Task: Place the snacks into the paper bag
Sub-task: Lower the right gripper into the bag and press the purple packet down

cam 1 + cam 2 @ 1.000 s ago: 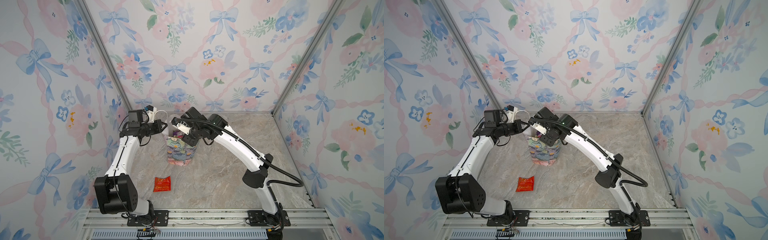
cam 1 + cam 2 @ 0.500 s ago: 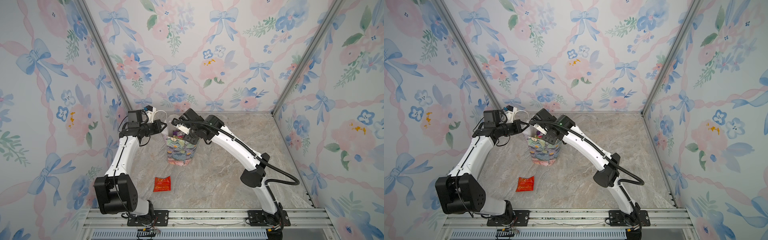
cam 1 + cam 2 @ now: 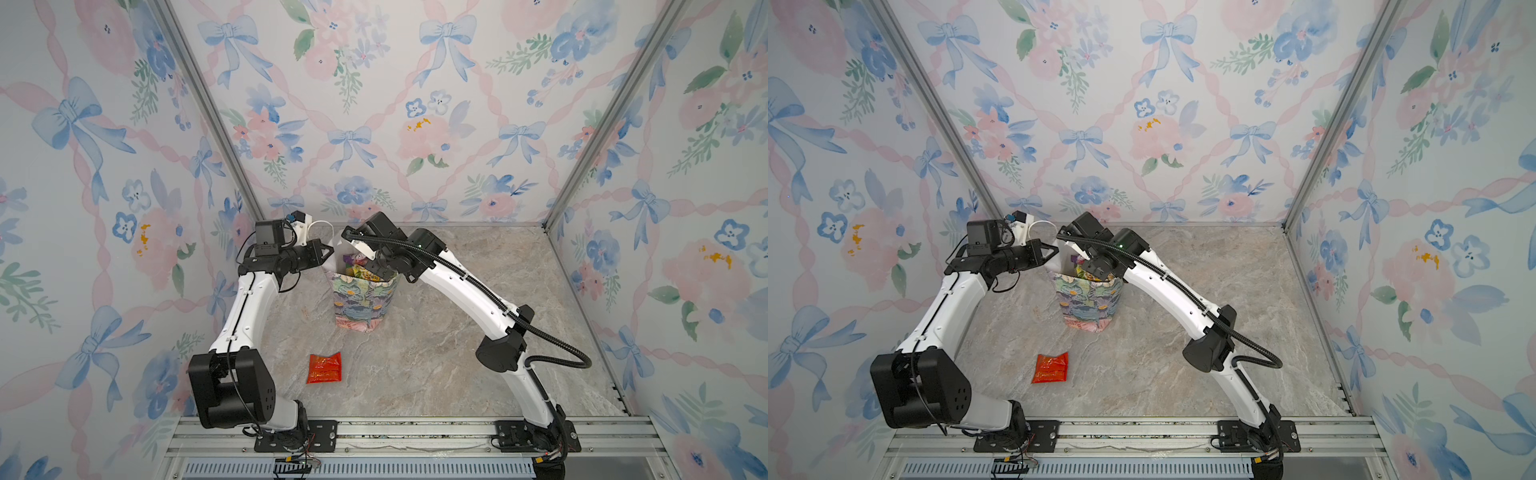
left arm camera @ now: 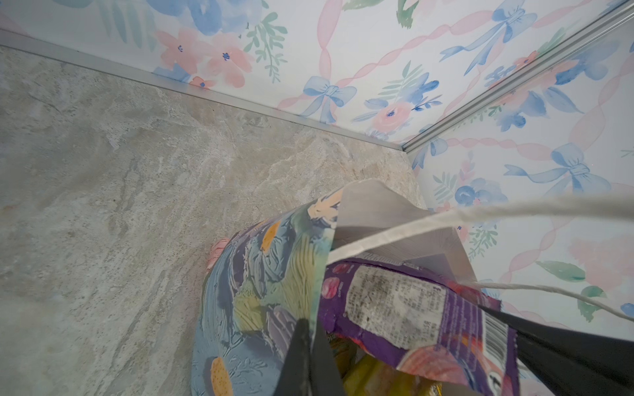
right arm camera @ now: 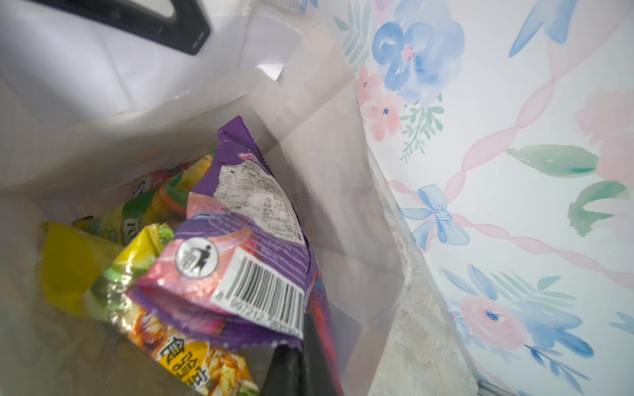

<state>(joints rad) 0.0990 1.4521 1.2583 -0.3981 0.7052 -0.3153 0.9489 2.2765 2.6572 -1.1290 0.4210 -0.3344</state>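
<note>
Nearly done, I judged: glossy purple, yellow and green packets (image 5: 147,267) sat inside the upright flower-print paper bag (image 3: 363,299), far centre of the table (image 3: 436,353). One flat red-orange packet (image 3: 324,368) lay outside, near left. Left gripper (image 4: 308,346): jaws clamped on bag rim. Right gripper (image 5: 302,346): jaws closed inside bag, touching the purple packet (image 5: 247,240); grip unclear.

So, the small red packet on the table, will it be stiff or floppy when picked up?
Probably floppy: the red packet lies flat and looks creased, like thin film. Its glossy surface may slip. Being so flat, it is likely light.
</note>
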